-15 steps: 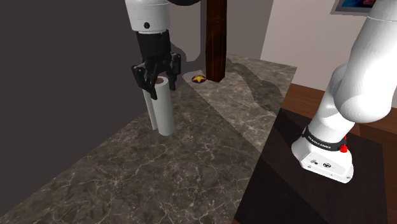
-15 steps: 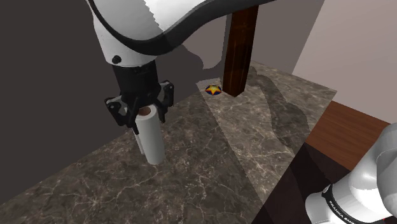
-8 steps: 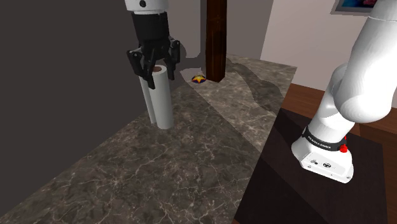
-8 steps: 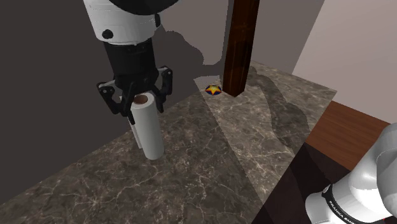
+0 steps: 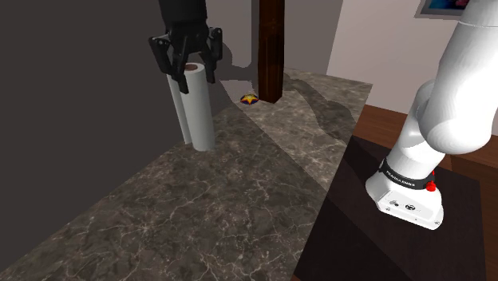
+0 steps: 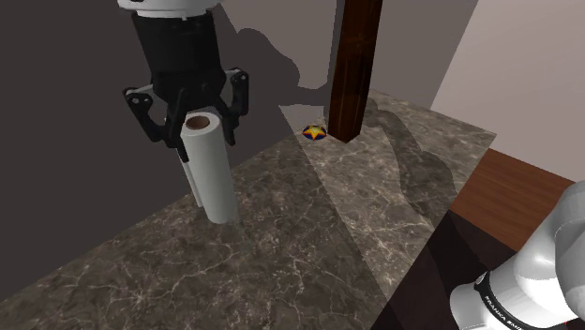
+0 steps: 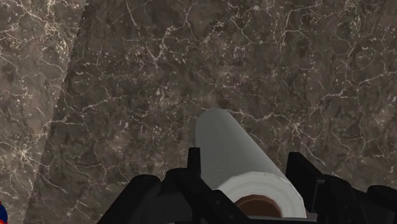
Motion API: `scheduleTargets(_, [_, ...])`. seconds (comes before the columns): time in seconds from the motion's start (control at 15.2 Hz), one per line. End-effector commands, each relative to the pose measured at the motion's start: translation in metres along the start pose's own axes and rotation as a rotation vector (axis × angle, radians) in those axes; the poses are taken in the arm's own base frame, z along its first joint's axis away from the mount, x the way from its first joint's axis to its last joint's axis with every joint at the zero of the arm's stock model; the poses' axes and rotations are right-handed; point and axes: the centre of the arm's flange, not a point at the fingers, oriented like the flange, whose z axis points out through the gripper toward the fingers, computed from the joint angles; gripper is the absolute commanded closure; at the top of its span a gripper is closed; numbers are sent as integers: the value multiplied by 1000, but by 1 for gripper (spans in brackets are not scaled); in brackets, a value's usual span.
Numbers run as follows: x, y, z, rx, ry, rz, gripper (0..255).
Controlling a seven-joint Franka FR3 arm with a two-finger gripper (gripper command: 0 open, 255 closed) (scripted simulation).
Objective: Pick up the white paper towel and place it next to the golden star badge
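Dark table [image 5: 239, 207], paper towel [image 5: 198, 112] held up.
Fingers [image 7: 300, 175] clamp its top; a weak grip could drop it before the far star badge [image 5: 250, 99].

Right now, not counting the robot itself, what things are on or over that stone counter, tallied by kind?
Paper towel roll: 1, white, clasped by the gripper
Star badge: 1, golden, on the counter beside the post
Dark wooden post: 1
Total: 3
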Motion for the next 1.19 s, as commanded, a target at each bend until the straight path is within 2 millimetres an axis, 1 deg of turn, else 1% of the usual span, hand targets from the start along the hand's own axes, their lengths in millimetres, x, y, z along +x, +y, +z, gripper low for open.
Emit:
scheduleTargets(0.0, [-1,1,-11,0,0,0,255])
scheduleTargets(1.06, [-3,-4,-94,0,0,0,255])
scheduleTargets(1.12, [0,9,-95,0,0,0,255])
